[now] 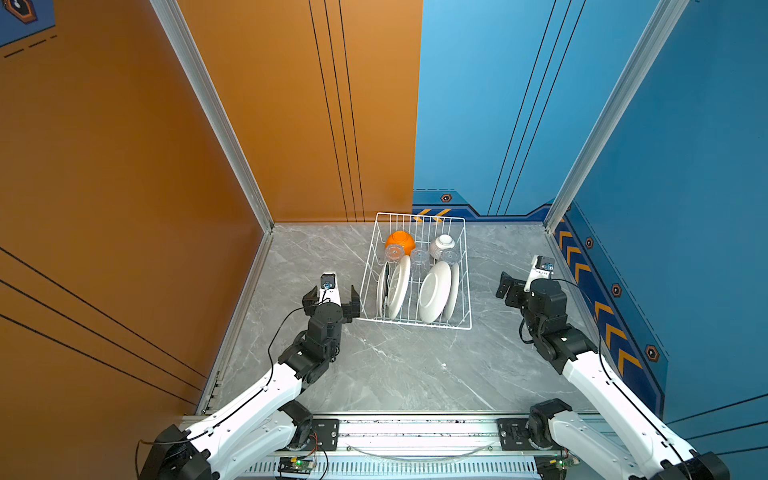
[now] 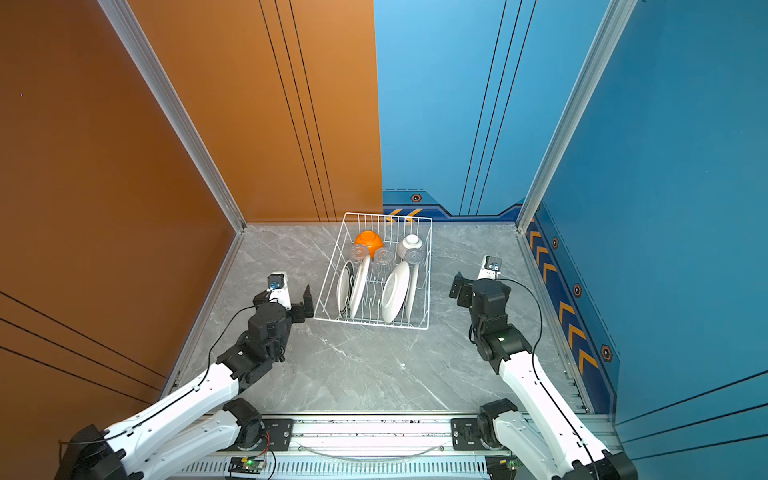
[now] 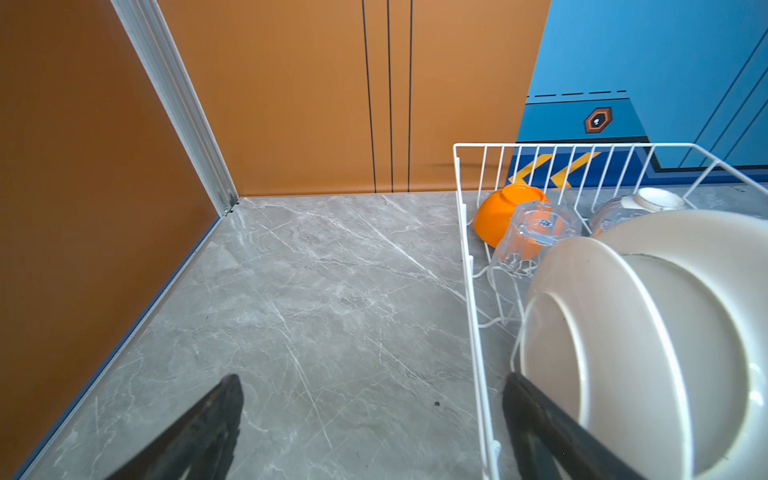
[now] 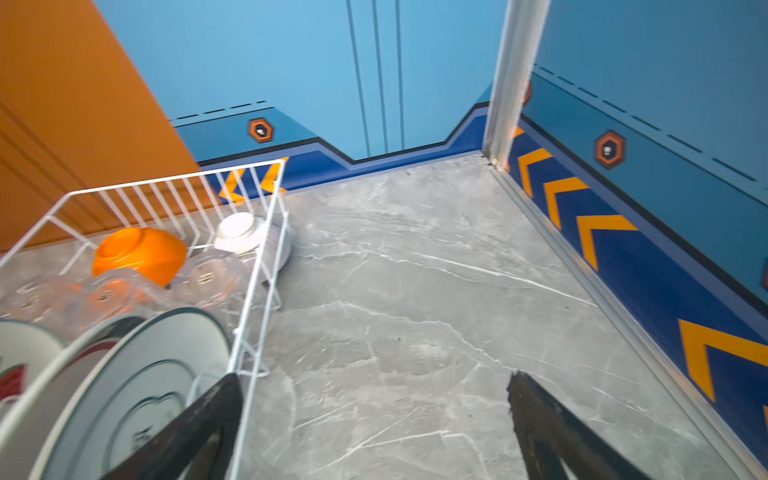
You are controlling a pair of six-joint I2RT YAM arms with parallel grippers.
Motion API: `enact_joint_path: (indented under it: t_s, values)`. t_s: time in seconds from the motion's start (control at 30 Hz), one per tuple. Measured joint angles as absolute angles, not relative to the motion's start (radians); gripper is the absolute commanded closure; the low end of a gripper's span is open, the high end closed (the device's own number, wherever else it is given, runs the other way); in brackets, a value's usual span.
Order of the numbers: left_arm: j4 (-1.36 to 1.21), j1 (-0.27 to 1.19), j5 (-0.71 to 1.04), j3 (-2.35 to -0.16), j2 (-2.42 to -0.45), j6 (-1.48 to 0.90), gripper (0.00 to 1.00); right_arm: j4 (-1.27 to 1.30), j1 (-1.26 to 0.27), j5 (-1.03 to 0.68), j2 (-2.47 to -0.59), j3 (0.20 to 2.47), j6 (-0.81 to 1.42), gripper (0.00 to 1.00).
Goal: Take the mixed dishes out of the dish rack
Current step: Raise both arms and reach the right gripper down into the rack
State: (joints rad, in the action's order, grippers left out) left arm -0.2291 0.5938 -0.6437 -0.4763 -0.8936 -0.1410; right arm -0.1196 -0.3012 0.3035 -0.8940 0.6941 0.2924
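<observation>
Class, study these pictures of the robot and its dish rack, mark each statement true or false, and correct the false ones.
1. The orange bowl lies at the far end of the dish rack. True.
2. The left gripper holds a plate. False: it is open and empty, beside the rack.
3. The white plates stand on edge in the rack's near half. True.
4. The white ribbed bowl sits outside the rack. False: it is inside, right of the orange bowl in both top views.
5. The right gripper is shut. False: its jaws stand wide open, gripping nothing.
</observation>
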Motion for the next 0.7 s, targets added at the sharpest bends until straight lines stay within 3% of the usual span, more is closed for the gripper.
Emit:
enact_joint_path:
  t_s: [0.2, 0.5, 0.7]
  values:
    - [-0.19, 0.617, -0.622, -0.537, -0.913, -0.149, 0.02, -0.325, -0.465, 0.2, -0.989, 0.883, 0.352, 0.0]
    - [-0.181, 0.642, -0.593, -0.538, -0.914, -0.155, 0.02, -0.424, -0.683, 0.097, -1.208, 1.102, 0.427, 0.0]
    - [-0.176, 0.667, -0.594, -0.536, -0.914, -0.139, 0.02, -0.427, -0.764, 0.038, -1.382, 1.243, 0.47, 0.13]
